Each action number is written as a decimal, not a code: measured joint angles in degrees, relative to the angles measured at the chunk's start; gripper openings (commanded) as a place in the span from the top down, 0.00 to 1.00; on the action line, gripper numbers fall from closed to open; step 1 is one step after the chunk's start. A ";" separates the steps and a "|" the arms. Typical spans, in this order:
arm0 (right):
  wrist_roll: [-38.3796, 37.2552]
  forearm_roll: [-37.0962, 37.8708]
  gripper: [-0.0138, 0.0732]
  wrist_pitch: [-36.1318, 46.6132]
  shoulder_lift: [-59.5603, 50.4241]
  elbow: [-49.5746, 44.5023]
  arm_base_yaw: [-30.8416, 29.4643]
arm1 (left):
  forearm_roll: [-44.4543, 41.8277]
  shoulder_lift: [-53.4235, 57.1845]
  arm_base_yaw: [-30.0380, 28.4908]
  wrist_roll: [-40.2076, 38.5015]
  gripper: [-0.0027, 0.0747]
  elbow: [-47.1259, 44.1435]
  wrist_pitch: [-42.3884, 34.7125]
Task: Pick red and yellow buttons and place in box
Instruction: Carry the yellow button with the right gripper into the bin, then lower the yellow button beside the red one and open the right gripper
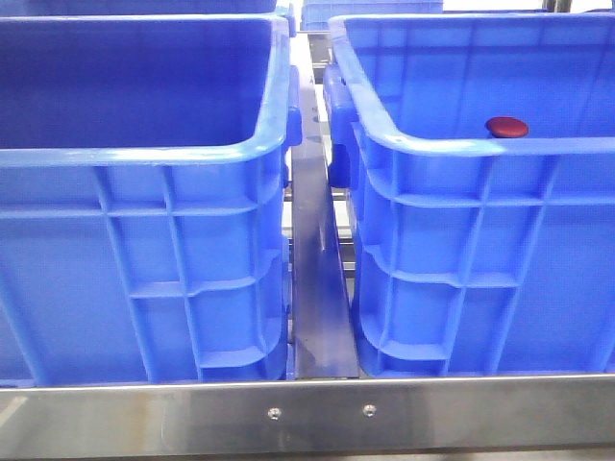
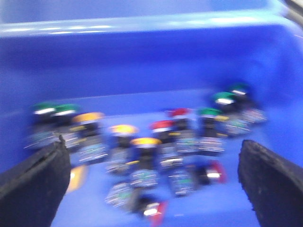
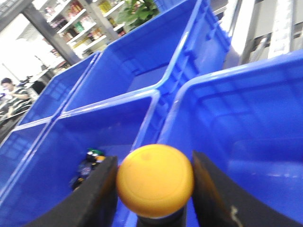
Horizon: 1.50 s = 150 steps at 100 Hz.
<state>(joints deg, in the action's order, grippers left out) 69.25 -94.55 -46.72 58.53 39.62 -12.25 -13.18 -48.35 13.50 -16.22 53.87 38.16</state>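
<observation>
My right gripper (image 3: 155, 184) is shut on a yellow button (image 3: 155, 179), its domed cap facing the camera, held over the rims where two blue crates meet. In the front view a dark red button (image 1: 506, 127) lies inside the right-hand box (image 1: 480, 146), close to its near wall. My left gripper (image 2: 154, 189) hangs open over a blurred heap of switches in a blue crate (image 2: 142, 61); among them are a yellow-capped one (image 2: 145, 142) and a red-capped one (image 2: 162, 125). Neither gripper shows in the front view.
A second blue crate (image 1: 144, 158) stands left of the box, with a steel channel (image 1: 315, 288) between them and a steel rail (image 1: 317, 413) in front. Green-capped switches (image 2: 223, 98) lie in the heap. More blue crates (image 3: 142, 61) and shelves (image 3: 80, 23) stand behind.
</observation>
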 measured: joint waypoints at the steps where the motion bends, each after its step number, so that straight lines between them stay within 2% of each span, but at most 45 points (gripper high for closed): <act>1: 0.17 0.00 0.73 0.10 0.00 0.00 -0.12 | 0.03 0.43 -0.29 0.00 0.10 -0.28 -0.04; 18: 2.27 0.13 0.73 3.21 0.00 0.00 -1.24 | -0.38 11.35 -5.53 -0.03 0.10 -7.36 -1.06; 35: 4.82 0.13 0.73 6.90 0.00 0.00 -1.37 | -0.58 21.39 -6.49 -0.03 0.10 -12.66 -1.50; 44: 6.38 0.13 0.73 9.18 0.00 0.00 -1.37 | -0.58 24.96 -6.49 -0.03 0.16 -14.67 -1.50; 49: 7.31 0.13 0.73 10.54 0.00 0.00 -1.37 | -0.58 26.84 -6.49 -0.03 0.24 -15.41 -1.50; 56: 8.56 0.02 0.73 12.86 0.00 0.00 -1.37 | -0.96 28.54 -6.49 -0.03 0.39 -16.01 -1.50; 75: 10.82 -0.57 0.73 21.69 0.52 0.00 -1.37 | -1.66 29.84 -6.49 -0.03 0.95 -16.28 -1.50; 78: 11.48 -1.12 0.73 23.06 0.96 0.00 -1.37 | -1.66 29.84 -6.49 -0.03 0.99 -16.37 -1.50; 93: 19.32 -6.07 0.73 27.48 5.02 0.02 -1.37 | -1.88 29.84 -6.49 -0.03 0.99 -16.37 -1.85; 114: 34.37 -8.08 0.73 25.99 15.50 4.52 -1.37 | -2.00 29.84 -6.49 -0.03 0.99 -16.37 -2.13; 150: 40.16 -8.54 0.73 24.60 33.30 15.05 -1.37 | -2.10 29.84 -6.49 -0.03 0.99 -16.37 -2.32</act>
<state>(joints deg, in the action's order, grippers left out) 109.42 -103.10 -22.12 91.82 54.67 -13.62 -15.28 -18.51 7.02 -16.25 37.50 35.84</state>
